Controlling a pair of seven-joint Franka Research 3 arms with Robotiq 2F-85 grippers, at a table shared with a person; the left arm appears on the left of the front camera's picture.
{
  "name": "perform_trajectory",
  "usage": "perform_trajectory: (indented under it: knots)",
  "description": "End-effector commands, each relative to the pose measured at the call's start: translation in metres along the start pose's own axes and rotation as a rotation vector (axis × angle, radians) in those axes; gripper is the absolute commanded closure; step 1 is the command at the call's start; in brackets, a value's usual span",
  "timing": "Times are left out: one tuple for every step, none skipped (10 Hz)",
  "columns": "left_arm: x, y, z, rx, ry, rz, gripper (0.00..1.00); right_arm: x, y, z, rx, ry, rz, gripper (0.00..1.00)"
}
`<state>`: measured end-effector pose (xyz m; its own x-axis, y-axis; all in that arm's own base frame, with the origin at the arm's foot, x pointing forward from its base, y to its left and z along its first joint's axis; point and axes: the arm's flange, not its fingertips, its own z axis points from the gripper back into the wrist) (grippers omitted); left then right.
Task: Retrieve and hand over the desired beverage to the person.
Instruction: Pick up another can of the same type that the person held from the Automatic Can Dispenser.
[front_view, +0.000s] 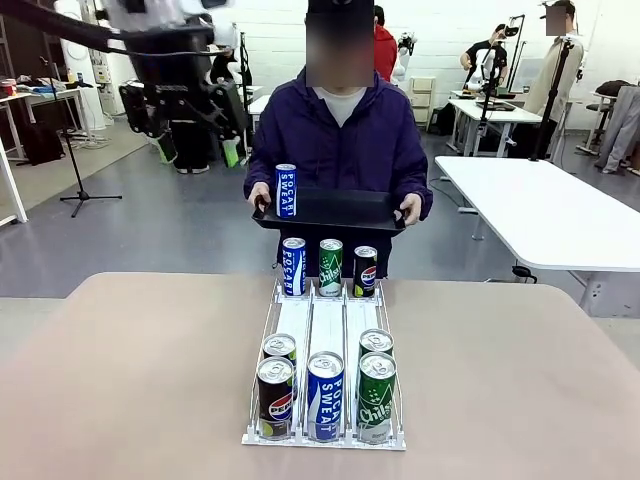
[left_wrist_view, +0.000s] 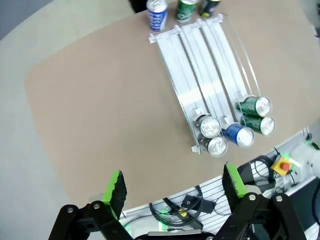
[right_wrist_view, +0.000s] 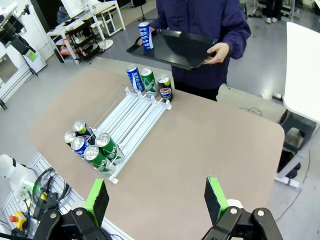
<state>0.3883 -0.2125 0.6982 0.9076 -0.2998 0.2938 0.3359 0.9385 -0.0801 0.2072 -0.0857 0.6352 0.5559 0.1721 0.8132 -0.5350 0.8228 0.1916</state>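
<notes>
tray can (front_view: 285, 190): POCARI SWEAT | rack (front_view: 327, 320): Pepsi, Pocari Sweat, Chils… | left end effector (left_wrist_view: 174, 180), right end effector (right_wrist_view: 156, 192): spread, empty

Smooth, matt tan top on the bench (front_view: 130, 380). Glossy printed metal for the cans (front_view: 325, 385), with bare shiny lids. Gloss-black tray (front_view: 345, 208), plastic by the look. Smooth white plastic rack (front_view: 327, 320) with thin rails, perhaps metal wire. Soft matt cloth for the purple jacket (front_view: 340, 150).

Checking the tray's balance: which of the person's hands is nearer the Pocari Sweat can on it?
Right hand, beside the Pocari Sweat can; left hand holds the tray's opposite end.
</notes>
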Motion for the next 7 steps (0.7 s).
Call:
perform_trajectory:
  knots:
    - [-0.035,0.053,0.008,-0.165,-0.048,-0.184,0.00,0.000,0.000,-0.002,0.011,0.003,0.006,0.00]
    - [-0.058,0.064,0.010,-0.222,-0.086,-0.213,0.00,0.000,0.000,-0.002,0.011,0.003,0.006,0.00]
    - [-0.069,0.079,0.012,-0.246,-0.142,-0.254,0.00,0.000,0.000,-0.002,0.011,0.003,0.006,0.00]
    - [-0.065,0.102,0.011,-0.267,-0.164,-0.271,0.00,0.000,0.000,-0.002,0.011,0.003,0.006,0.00]
    - [-0.079,0.117,0.008,-0.302,-0.185,-0.233,0.00,0.000,0.000,-0.002,0.011,0.003,0.006,0.00]
    - [-0.091,0.125,0.008,-0.304,-0.221,-0.222,0.00,0.000,0.000,-0.002,0.011,0.003,0.006,0.00]
    - [-0.092,0.136,0.012,-0.309,-0.252,-0.224,0.00,0.000,0.000,-0.002,0.011,0.003,0.006,0.00]
